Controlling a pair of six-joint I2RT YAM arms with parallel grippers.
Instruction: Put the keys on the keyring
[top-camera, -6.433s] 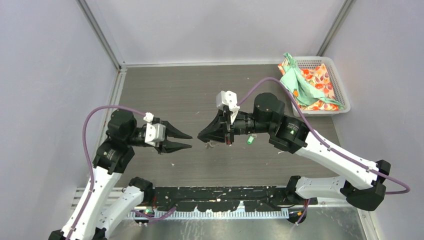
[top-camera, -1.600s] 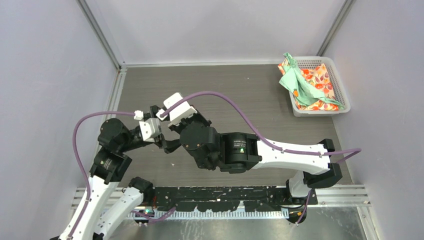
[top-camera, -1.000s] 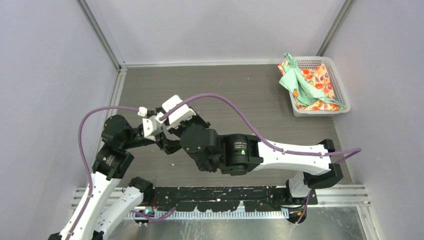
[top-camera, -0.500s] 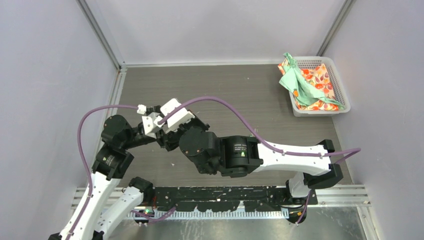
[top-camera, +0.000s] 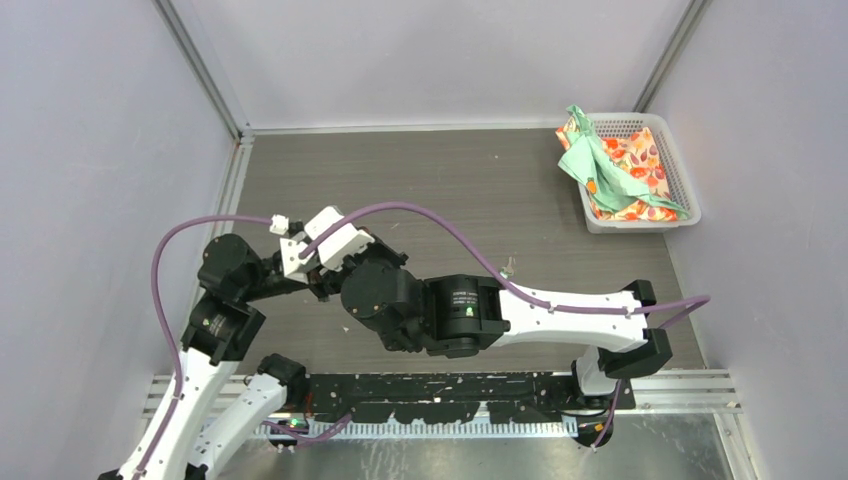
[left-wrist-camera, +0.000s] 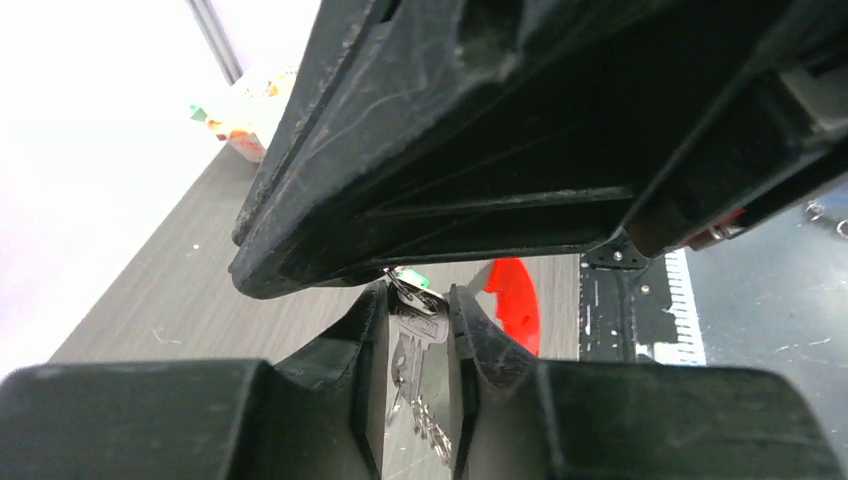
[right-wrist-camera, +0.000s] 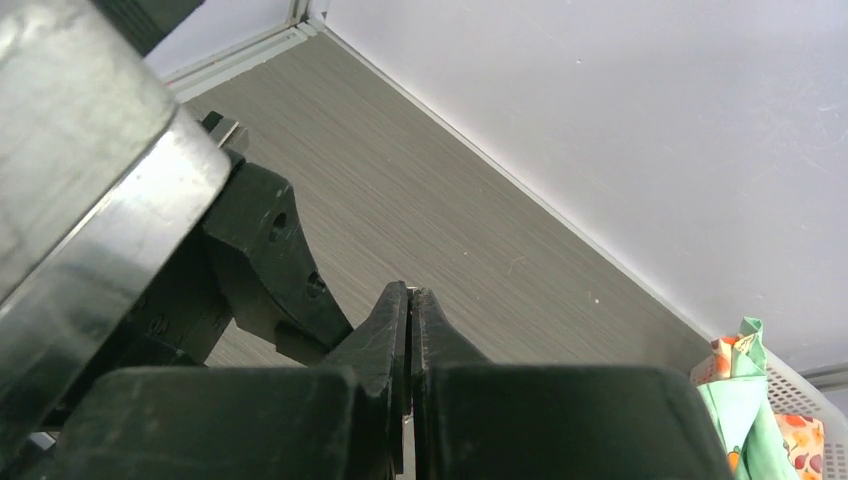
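In the left wrist view my left gripper (left-wrist-camera: 418, 292) is shut on the head of a silver key (left-wrist-camera: 420, 342). The blade and a bit of chain hang down between the fingers, and the key's tag shows. The keyring's red tab (left-wrist-camera: 514, 300) hangs just beyond the right finger. My right gripper (right-wrist-camera: 410, 292) is shut on something very thin, and its black fingers (left-wrist-camera: 450, 150) lie right over the left fingertips. In the top view the two grippers meet at the left (top-camera: 322, 272). A small green speck, seemingly the green-tagged key (top-camera: 507, 269), lies on the table.
A white basket (top-camera: 680, 175) with green and flowered cloths stands at the back right. Grey walls close in the left, back and right sides. The black rail (top-camera: 450, 405) runs along the near edge. The right arm lies across the middle of the table.
The right arm has swung from the table's middle over to the left gripper. In the last second both grippers stayed together and drifted slightly left and nearer. The green speck has come back into view.
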